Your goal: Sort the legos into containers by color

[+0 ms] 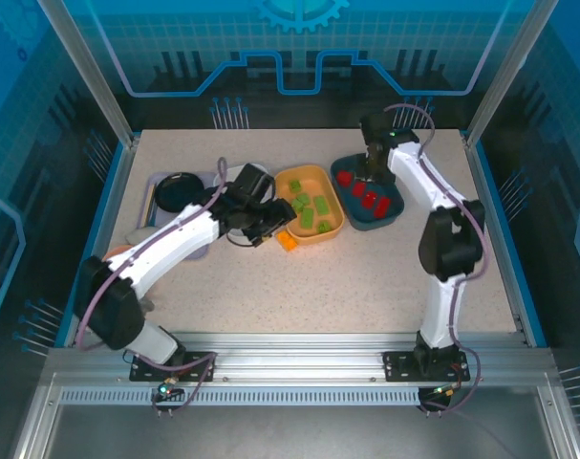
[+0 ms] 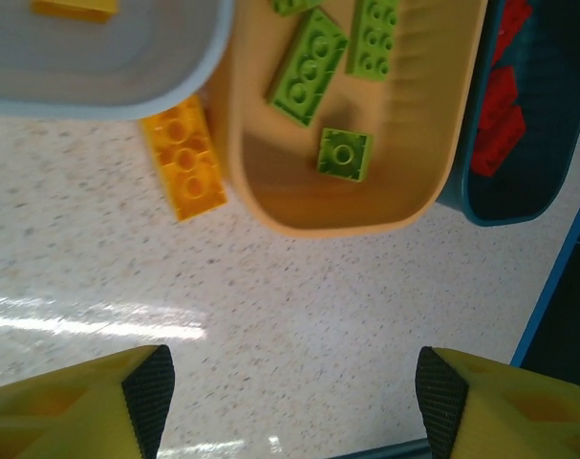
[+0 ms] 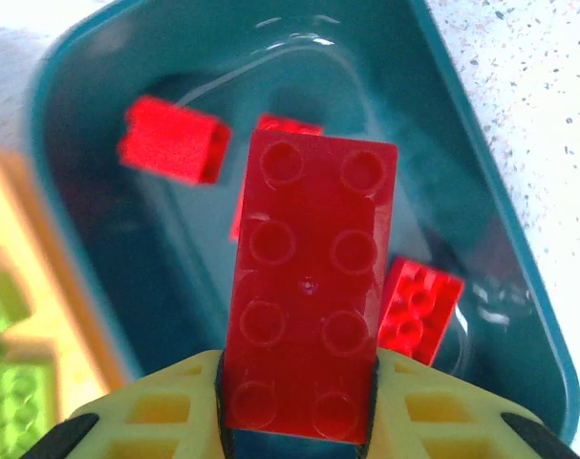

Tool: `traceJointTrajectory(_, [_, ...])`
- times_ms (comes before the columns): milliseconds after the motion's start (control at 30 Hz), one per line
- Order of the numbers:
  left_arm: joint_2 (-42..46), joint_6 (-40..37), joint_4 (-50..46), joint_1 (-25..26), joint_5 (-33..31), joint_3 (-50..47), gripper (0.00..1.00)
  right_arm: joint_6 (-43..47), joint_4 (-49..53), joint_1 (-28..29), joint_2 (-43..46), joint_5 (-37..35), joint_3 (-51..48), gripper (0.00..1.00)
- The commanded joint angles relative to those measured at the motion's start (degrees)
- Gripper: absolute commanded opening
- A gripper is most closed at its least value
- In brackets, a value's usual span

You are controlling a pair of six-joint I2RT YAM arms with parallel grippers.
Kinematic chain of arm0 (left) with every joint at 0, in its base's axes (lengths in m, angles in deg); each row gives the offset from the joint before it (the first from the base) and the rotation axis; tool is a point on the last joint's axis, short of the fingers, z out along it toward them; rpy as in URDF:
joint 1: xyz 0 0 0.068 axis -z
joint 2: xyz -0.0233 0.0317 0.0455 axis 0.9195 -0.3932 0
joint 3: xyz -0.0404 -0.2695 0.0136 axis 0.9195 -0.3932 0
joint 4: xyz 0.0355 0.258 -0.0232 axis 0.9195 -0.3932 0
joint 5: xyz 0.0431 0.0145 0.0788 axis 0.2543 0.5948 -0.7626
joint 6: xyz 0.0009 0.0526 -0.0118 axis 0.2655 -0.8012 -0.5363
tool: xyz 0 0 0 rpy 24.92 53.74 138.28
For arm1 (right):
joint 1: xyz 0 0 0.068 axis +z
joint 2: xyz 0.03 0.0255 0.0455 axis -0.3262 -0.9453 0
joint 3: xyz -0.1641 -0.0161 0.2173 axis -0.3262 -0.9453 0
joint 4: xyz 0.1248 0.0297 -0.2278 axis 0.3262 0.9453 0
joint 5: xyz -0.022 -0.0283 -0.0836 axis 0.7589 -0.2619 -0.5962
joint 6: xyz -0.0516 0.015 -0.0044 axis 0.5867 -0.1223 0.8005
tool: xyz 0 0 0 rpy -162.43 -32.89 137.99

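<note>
Spreading under both arms is a speckled beige table (image 1: 366, 277) with a blue border, enclosed by blue see-through panels (image 1: 299, 48) printed with a gear pattern, and a metal frame along the near edge.

At the far left sits a lavender tray (image 1: 148, 206) holding a black plate (image 1: 180, 189). The white tray (image 2: 98, 76) contains a yellow brick (image 2: 75, 8). To its right, the orange tray (image 1: 309, 169) holds green bricks (image 2: 309, 67). Farther right, the teal tray (image 1: 397, 212) holds red bricks (image 3: 175, 141).

An orange-yellow brick (image 2: 184, 158) lies on the table, touching the orange tray's left wall, just beside the white tray. The left gripper (image 2: 290, 382) hovers near it, fingers apart and empty. The right gripper (image 3: 299, 421) is clamped on a long red brick (image 3: 309, 287) above the teal tray.
</note>
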Motion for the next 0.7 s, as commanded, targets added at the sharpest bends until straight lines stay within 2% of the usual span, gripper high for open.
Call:
traceJointTrajectory(0, [-3.3,0.4,-0.2,1.2,1.2,4.5,0.71,2.2,7.0,-2.8,-7.9,4.0,11.2,0.09])
traceJointTrajectory(100, [-5.2,0.4,-0.5,1.6,1.2,6.2,0.71,2.3,9.2,-4.0,-15.0,4.6,18.8,0.10])
traceJointTrajectory(233, [-6.5,0.4,-1.5,1.5,1.2,7.1,0.71,1.1,10.9,-5.1,-20.0,5.5,24.5,0.11])
traceJointTrajectory(467, [-6.5,0.4,-1.9,1.6,1.5,6.2,0.71,-1.1,9.0,-5.0,-19.3,6.8,23.2,0.12])
traceJointTrajectory(667, [-5.9,-0.2,-2.1,1.5,1.6,5.6,0.71,2.4,8.1,-1.5,-16.0,1.0,21.1,0.12])
